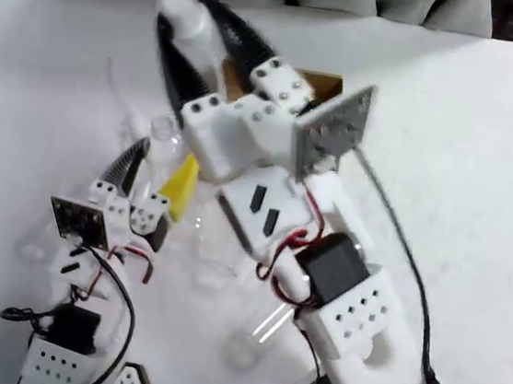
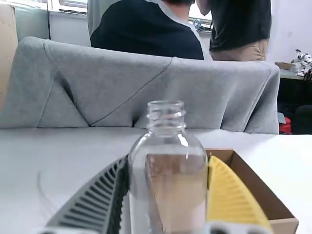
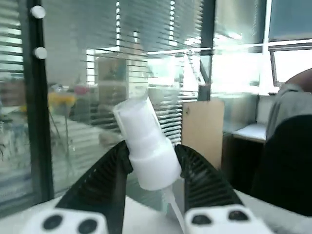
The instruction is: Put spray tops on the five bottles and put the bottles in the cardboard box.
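The left gripper [image 1: 155, 169] is pinching an uncapped clear bottle [image 2: 167, 165] upright just beside the cardboard box [image 2: 246, 183]. The right gripper [image 3: 152, 158] is clamping 1 white spray top [image 3: 145, 146] between its black jaws, and the top is sitting tilted with its thin tube [image 3: 174, 207] hanging below. I judge the capping will be going best if the right arm is straightening the top above the open neck and feeding the tube in first, while the left is holding the bottle steady.

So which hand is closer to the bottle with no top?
Left. The left hand is clamped around the bottle. The right hand grips a spray top in the air, farther back over the table and apart from the bottle.
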Controlling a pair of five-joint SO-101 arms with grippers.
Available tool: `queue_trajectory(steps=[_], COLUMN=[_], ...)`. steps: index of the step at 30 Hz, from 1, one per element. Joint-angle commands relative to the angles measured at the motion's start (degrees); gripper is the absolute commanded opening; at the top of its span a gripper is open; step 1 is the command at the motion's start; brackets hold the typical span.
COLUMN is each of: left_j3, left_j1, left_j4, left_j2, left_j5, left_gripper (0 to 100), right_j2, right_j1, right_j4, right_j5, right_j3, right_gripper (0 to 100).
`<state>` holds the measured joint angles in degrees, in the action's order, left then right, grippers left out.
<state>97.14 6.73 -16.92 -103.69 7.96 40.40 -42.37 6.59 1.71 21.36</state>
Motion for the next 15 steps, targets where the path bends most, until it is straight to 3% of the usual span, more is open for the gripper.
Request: queue_trajectory(steps=[1,15], left_j3=[-0.2,-0.2], left_j1=[3.2,6.4], left_j4=[3.5,3.3], left_j2=[-1.0,-1.0], left_j5=[-0.4,-0.5], left_gripper=[2,2], right_j2=[0.3,-8.7], right_j1=[-1.5,-4.4], right_j4=[-3.4,-8.3], right_j5=[0.6,0.5], right_j3=[-0.6,-1.1], right_gripper=[1.6,1.5])
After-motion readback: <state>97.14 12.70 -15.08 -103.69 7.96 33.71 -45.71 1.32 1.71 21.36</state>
